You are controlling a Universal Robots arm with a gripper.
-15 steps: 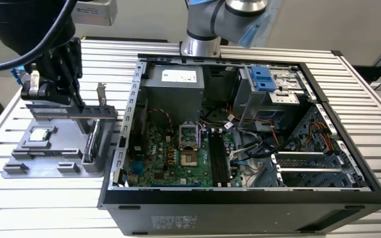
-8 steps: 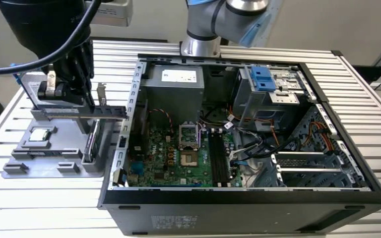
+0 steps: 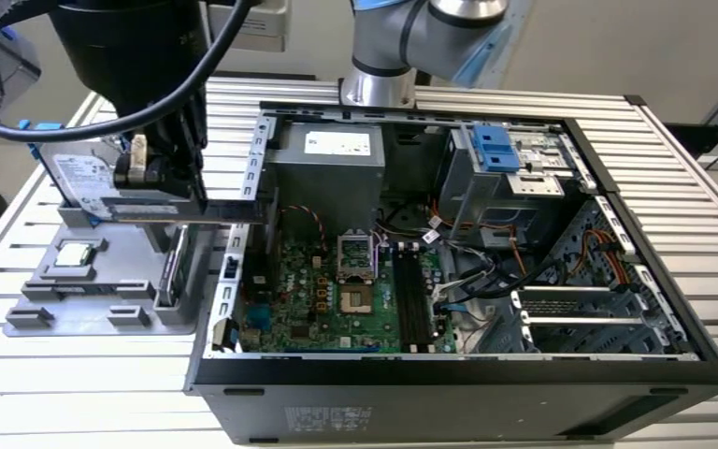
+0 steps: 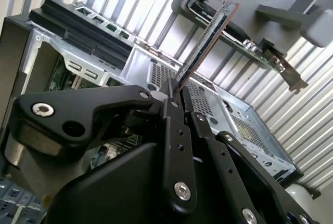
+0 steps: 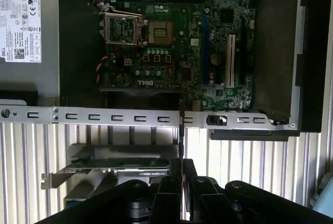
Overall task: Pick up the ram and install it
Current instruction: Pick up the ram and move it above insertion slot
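The pincer (image 4: 176, 90) is clamped on the ram (image 4: 208, 39), which juts from between its fingers, apparently just outside the case (image 5: 104, 116) wall, above the desk (image 5: 234, 151).

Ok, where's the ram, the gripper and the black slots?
ram (image 4: 205, 42), second wrist view, middle of the stick.
gripper (image 4: 176, 86), second wrist view, between its fingertips.
black slots (image 3: 406, 295), exterior view, middle of one slot.

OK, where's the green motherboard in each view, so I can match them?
Exterior view: the motherboard lies flat inside the open case, toward the exterior view's left.
First wrist view: it is seen from above, past the slotted rail.
Second wrist view: a green sliver behind that rail.
Shared landmark: the rail.
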